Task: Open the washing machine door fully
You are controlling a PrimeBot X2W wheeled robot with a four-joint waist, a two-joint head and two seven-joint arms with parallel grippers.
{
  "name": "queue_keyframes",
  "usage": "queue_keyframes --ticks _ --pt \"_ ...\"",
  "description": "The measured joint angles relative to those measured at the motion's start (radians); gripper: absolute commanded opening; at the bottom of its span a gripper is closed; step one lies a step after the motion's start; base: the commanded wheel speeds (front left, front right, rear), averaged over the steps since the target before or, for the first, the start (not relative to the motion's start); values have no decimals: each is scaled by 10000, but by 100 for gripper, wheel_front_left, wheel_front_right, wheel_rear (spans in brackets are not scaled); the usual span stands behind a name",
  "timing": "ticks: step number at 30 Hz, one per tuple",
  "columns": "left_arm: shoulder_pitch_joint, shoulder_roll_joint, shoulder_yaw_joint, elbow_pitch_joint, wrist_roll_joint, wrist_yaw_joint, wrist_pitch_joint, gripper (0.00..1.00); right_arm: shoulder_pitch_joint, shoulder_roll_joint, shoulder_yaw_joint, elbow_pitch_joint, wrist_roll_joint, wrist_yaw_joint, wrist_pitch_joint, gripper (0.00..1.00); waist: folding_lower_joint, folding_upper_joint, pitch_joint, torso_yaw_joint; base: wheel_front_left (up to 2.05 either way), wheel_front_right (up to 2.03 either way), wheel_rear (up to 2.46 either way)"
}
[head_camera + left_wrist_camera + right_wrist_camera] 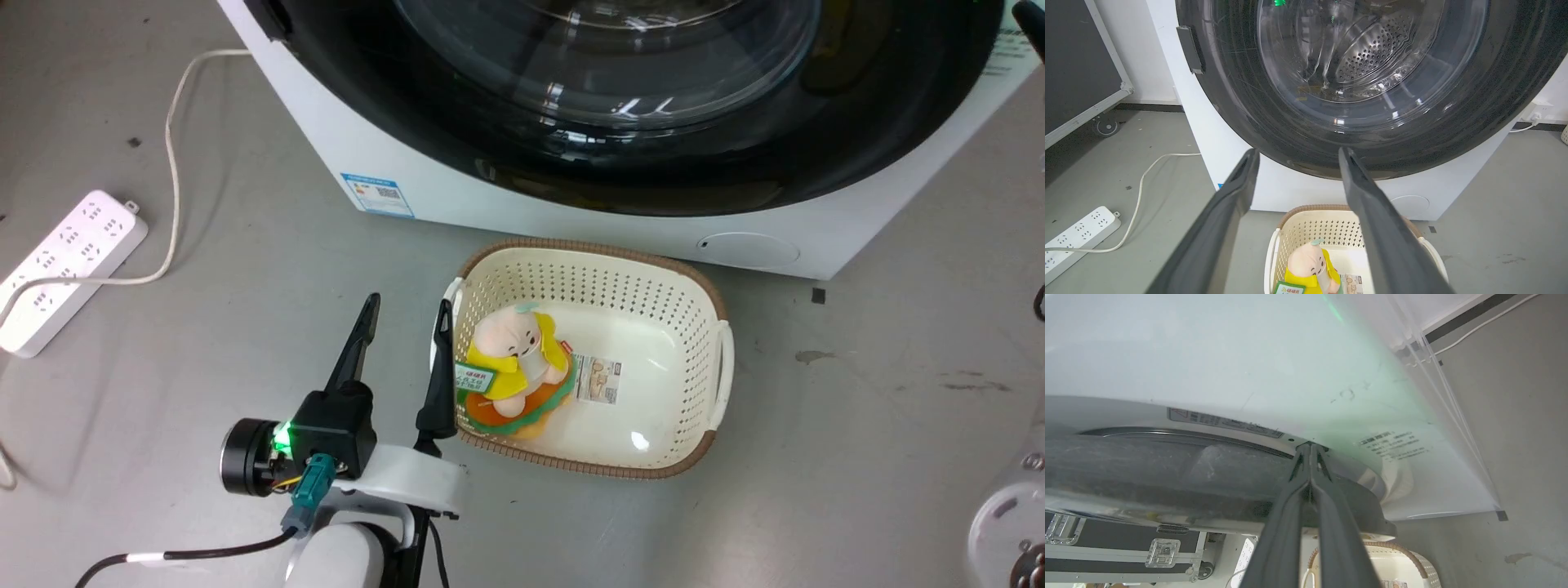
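1. Nearest is the left hand (408, 302) in the head view. It hangs in front of the washing machine (343, 139) and well short of it, with its fingers spread wide, empty and pointing toward the machine. A basket (596, 253) holding a soft toy (514, 359) sits just before the machine. The door (898, 106) stands slightly ajar from the machine's front.
2. In the left wrist view, that hand's fingers frame the door's lower rim without touching it. The handle tab (1190, 49) is untouched, and the drum (1372, 57) shows through the glass.
3. In the right wrist view, the right hand (1310, 447) reaches along the machine's front. Its fingers (1286, 522) are pressed together, with the tips at the gap between the door's rim and the white front. I cannot tell whether they have caught anything there. By my reading the opening has barely begun, and the whole swing is left to do.
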Motion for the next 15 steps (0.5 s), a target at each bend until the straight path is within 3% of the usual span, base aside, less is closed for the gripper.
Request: queue_keyframes --ticks 10,15 --pt "-308 0 -316 36 -171 144 -215 100 -1318 -12 -1396 583 -161 -2 1839 0 0 0 414 275 0 0 0" --pt "-453 0 -512 82 -357 255 -336 100 -1598 -59 -1603 623 -192 -4 2748 0 0 0 481 418 0 0 0"
